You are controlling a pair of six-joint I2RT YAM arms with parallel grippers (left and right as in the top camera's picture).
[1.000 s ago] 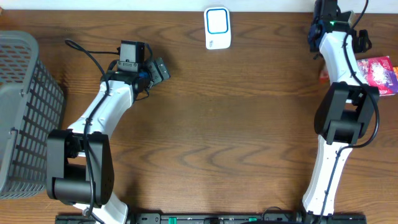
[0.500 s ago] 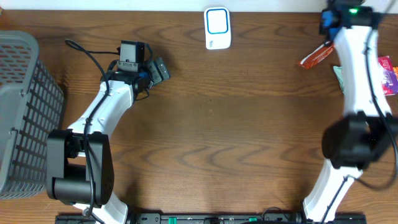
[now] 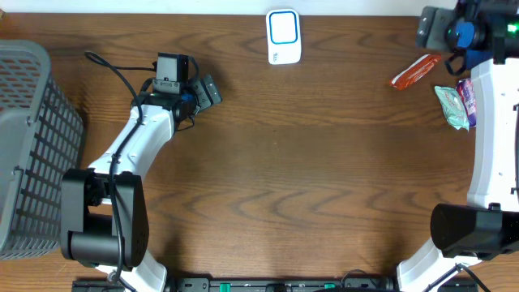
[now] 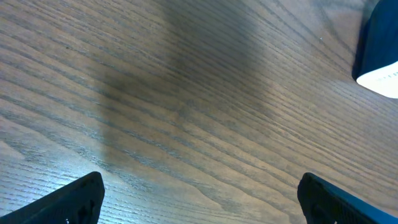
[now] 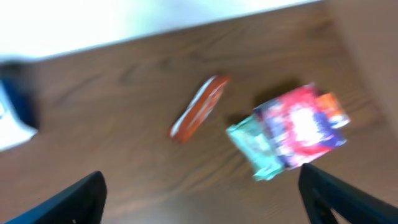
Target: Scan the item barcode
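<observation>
Surface: dark brown wood-grain table (image 3: 308,162) with a matte finish. A pale strip (image 3: 122,6) runs along its far edge; I cannot tell whether it is wall or floor.

Left edge: a grey slatted basket (image 3: 32,146) stands on the table.

Far centre: a white scanner (image 3: 284,36) with a blue face lies close to the far edge.

Far right corner: four packets lie flat on the wood, with a small orange one beside the pink-purple one.
- The orange-red packet (image 3: 416,71) lies slanted, apart from the other three.
- The green packet (image 3: 448,107) and the pink-purple packet (image 3: 465,96) lie together.
- The right wrist view is blurred, but it shows the pink-purple one partly over the green one.
- From overhead, the right arm (image 3: 491,138) hides part of that pair.

Left gripper (image 4: 208,202): the fingers sit wide apart at the lower corners of its wrist view, with only wood grain and a soft shadow between them. The jaws are spread and empty, over the table to the left of the scanner.

Right gripper (image 5: 202,199): the fingertips are wide apart with nothing between them, so the jaws are spread and empty. It is raised over the far right corner, near the orange-red packet, and touches none of the packets.
</observation>
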